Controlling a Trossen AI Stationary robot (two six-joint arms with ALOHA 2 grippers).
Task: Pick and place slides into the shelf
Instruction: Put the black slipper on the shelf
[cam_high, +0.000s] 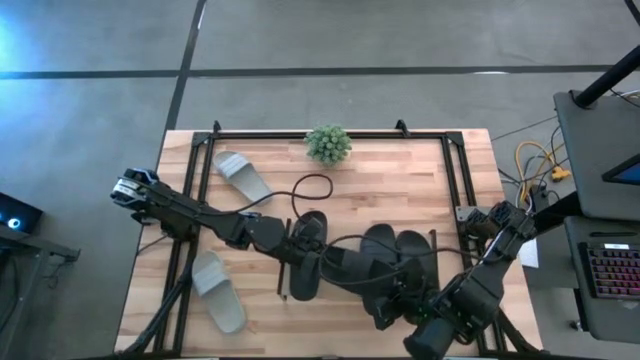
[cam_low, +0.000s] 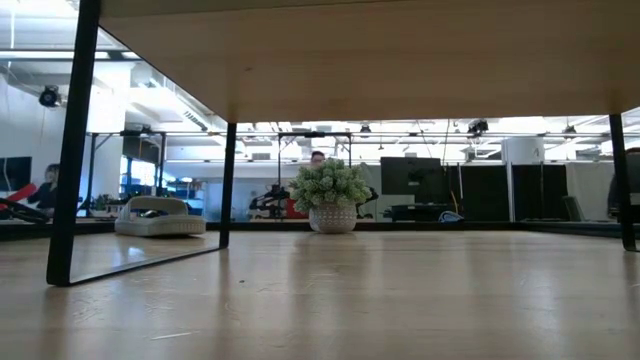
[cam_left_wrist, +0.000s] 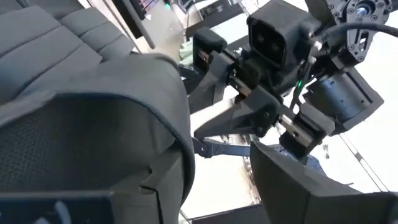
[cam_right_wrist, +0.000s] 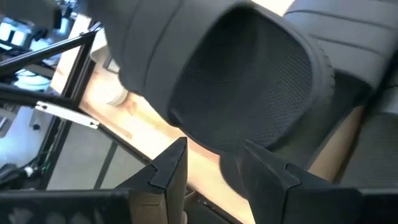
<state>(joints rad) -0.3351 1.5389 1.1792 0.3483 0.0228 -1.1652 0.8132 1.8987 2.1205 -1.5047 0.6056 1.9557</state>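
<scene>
Left gripper (cam_high: 300, 255) is part open beside a black slide (cam_high: 306, 272) mid-table; right gripper (cam_high: 392, 300) is part open close to another black slide (cam_high: 400, 262) beside it. Rubber is judged light, bendy, grippy; the strap edge is best pinched. Grey slides (cam_high: 243, 176) are left apart.

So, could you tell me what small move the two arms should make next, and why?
Probably the right gripper should close on its black slide. Both grippers sit among the black slides crowded on the wood top, with the right gripper close by, so a small closing move would likely grip one.
</scene>
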